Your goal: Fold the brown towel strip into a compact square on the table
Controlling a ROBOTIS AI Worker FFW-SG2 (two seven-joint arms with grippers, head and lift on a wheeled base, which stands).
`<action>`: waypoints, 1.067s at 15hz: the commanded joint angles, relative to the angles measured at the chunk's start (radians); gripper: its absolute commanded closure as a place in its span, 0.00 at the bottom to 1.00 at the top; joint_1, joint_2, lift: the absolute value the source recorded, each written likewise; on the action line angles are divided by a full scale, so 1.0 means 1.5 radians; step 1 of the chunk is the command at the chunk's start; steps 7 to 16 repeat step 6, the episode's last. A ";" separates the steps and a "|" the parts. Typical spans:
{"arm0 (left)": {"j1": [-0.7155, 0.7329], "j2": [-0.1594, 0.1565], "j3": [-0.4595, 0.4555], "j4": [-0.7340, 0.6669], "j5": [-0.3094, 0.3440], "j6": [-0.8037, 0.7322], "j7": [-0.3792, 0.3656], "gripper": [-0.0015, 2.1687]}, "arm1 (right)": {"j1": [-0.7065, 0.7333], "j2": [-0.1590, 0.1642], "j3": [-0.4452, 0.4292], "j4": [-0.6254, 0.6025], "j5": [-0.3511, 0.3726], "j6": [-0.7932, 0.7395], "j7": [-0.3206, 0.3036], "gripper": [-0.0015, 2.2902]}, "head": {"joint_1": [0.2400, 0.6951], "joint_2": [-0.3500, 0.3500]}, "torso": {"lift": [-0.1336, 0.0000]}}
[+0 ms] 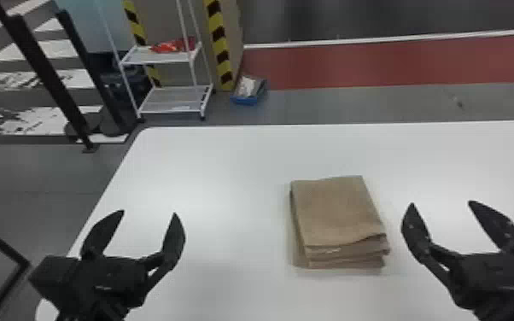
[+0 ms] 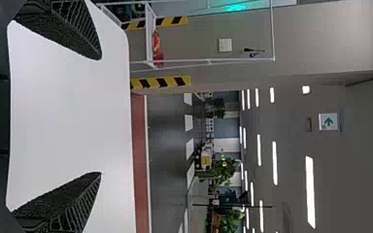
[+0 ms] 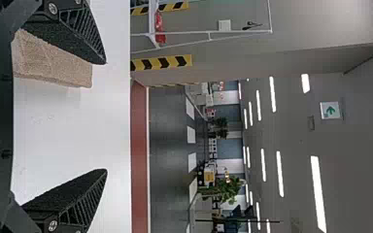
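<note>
You have passage over the flat white desk (image 1: pixel 235 179) between the black left gripper (image 1: pixel 149 211) and the folded brown cloth towel (image 1: pixel 337 209); the towel obstructs a low crossing to the black right gripper (image 1: pixel 442 202).

The brown towel (image 1: pixel 337 209) lies folded in a stack (layers showing along its near edge) on the white table (image 1: pixel 226 170), the right gripper (image 1: pixel 442 202) near it, the left gripper (image 1: pixel 149 212) farther off, both with fingers parted, a white rack (image 1: pixel 175 100) beyond

Rectangular brown cloth towel (image 1: pixel 337 211) on white round-cornered table (image 1: pixel 226 166), between black two-fingered left gripper (image 1: pixel 148 212) and black two-fingered right gripper (image 1: pixel 442 204).
</note>
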State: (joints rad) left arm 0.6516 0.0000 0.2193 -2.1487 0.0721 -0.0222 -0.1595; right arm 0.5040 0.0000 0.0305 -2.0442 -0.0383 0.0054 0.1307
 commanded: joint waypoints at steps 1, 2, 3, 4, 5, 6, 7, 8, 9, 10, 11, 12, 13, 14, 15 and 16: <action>-0.003 -0.002 0.000 0.003 0.000 0.000 0.000 0.01 | -0.001 0.001 -0.001 0.000 0.000 -0.002 0.000 0.04 | 1.00 0.74 | 0.07; -0.003 -0.002 0.000 0.003 0.000 0.000 0.000 0.01 | -0.001 0.001 -0.001 0.001 0.000 -0.002 0.001 0.04 | 1.00 0.74 | 0.07; -0.004 -0.002 0.000 0.004 0.000 0.002 -0.002 0.01 | -0.001 0.001 0.000 0.002 0.000 -0.002 0.001 0.04 | 1.00 0.74 | 0.07; -0.004 -0.002 0.000 0.005 0.000 0.002 -0.002 0.01 | -0.001 0.001 -0.001 0.002 0.000 -0.002 0.000 0.04 | 1.00 0.74 | 0.07; -0.004 -0.002 0.000 0.005 0.000 0.002 -0.003 0.01 | -0.001 0.001 -0.001 0.002 0.000 -0.002 0.001 0.04 | 1.00 0.74 | 0.07; -0.004 -0.002 0.000 0.005 0.001 0.002 -0.003 0.01 | -0.001 0.001 -0.001 0.002 0.000 -0.002 0.000 0.04 | 1.00 0.74 | 0.07; -0.004 -0.002 0.000 0.005 0.001 0.002 -0.003 0.01 | -0.001 0.001 -0.001 0.002 0.000 -0.002 0.000 0.04 | 1.00 0.74 | 0.07; -0.004 -0.002 0.000 0.005 0.001 0.002 -0.003 0.01 | -0.001 0.001 -0.001 0.002 0.000 -0.002 0.000 0.04 | 1.00 0.74 | 0.07; -0.004 -0.002 0.000 0.005 0.001 0.002 -0.003 0.01 | -0.001 0.001 -0.001 0.002 0.000 -0.002 0.000 0.04 | 1.00 0.74 | 0.07; -0.004 -0.002 0.000 0.005 0.001 0.002 -0.003 0.01 | -0.001 0.001 -0.001 0.002 0.000 -0.002 0.000 0.04 | 1.00 0.74 | 0.07; -0.004 -0.002 0.000 0.005 0.001 0.002 -0.003 0.01 | -0.001 0.001 -0.001 0.002 0.000 -0.002 0.000 0.04 | 1.00 0.74 | 0.07; -0.004 -0.002 0.000 0.005 0.001 0.002 -0.003 0.01 | -0.001 0.001 -0.001 0.002 0.000 -0.002 0.000 0.04 | 1.00 0.74 | 0.07; -0.004 -0.002 0.000 0.005 0.001 0.002 -0.003 0.01 | -0.001 0.001 -0.001 0.002 0.000 -0.002 0.000 0.04 | 1.00 0.74 | 0.07; -0.004 -0.002 0.000 0.005 0.001 0.002 -0.003 0.01 | -0.001 0.001 -0.001 0.002 0.000 -0.002 0.000 0.04 | 1.00 0.74 | 0.07; -0.004 -0.002 0.000 0.005 0.001 0.002 -0.003 0.01 | -0.001 0.001 -0.001 0.002 0.000 -0.002 0.000 0.04 | 1.00 0.74 | 0.07; -0.004 -0.002 0.000 0.005 0.001 0.002 -0.003 0.01 | -0.001 0.001 -0.001 0.002 0.000 -0.002 0.000 0.04 | 1.00 0.74 | 0.07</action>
